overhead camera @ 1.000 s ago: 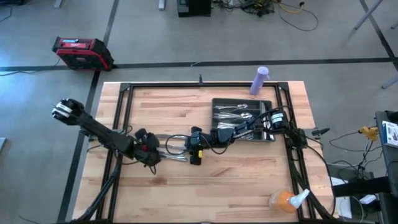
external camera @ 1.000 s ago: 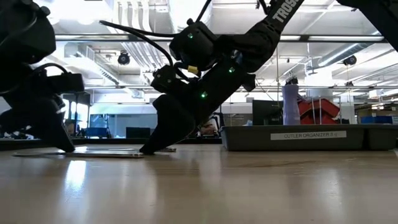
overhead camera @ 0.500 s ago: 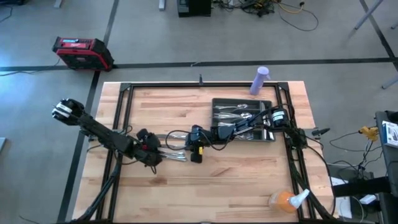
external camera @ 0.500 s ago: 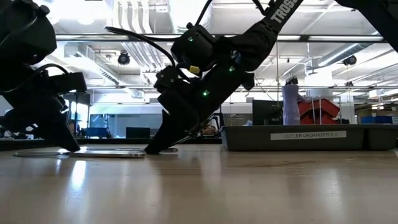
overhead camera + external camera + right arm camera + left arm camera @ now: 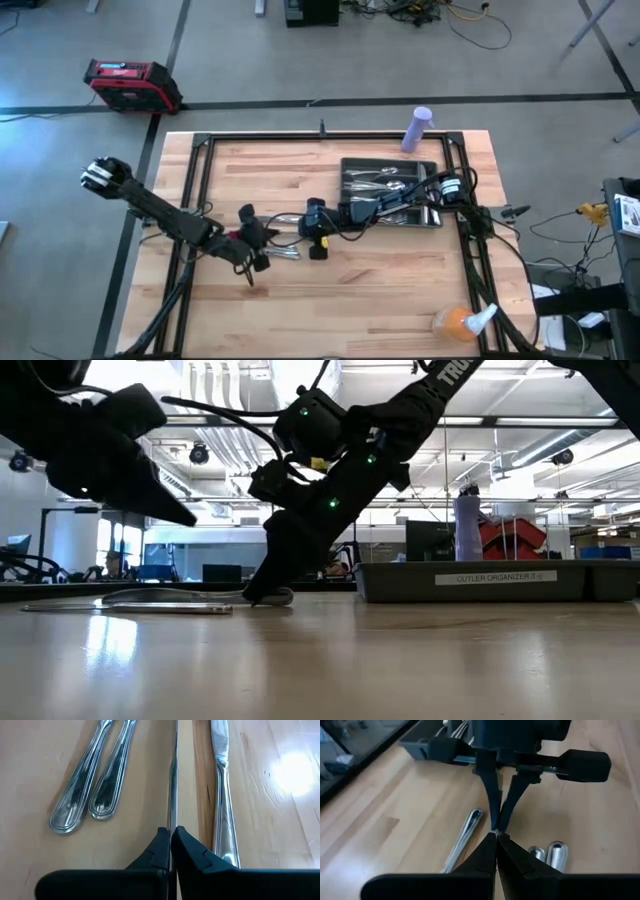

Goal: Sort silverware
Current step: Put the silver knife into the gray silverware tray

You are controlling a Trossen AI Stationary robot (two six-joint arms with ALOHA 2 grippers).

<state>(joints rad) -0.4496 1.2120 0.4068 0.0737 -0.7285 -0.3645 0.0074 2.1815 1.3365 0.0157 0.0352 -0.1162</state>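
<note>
right gripper (image 5: 170,851) | jaws pinched on a knife (image 5: 173,785) lying on the table (image 5: 400,280) | left gripper (image 5: 258,243) | raised, jaws pressed together, nothing held

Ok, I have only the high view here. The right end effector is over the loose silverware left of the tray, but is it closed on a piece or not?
Observer: Yes. Its wrist view shows the right end effector shut on a thin piece of silverware, seen edge-on.
Operator: And the left one, does it hold something?
Observer: No. The left end effector is shut with nothing between its fingers.
Operator: Is it resting on the wood?
Observer: No. The low view shows it hanging above the table, while the right one's tip is down at the silverware.
</note>
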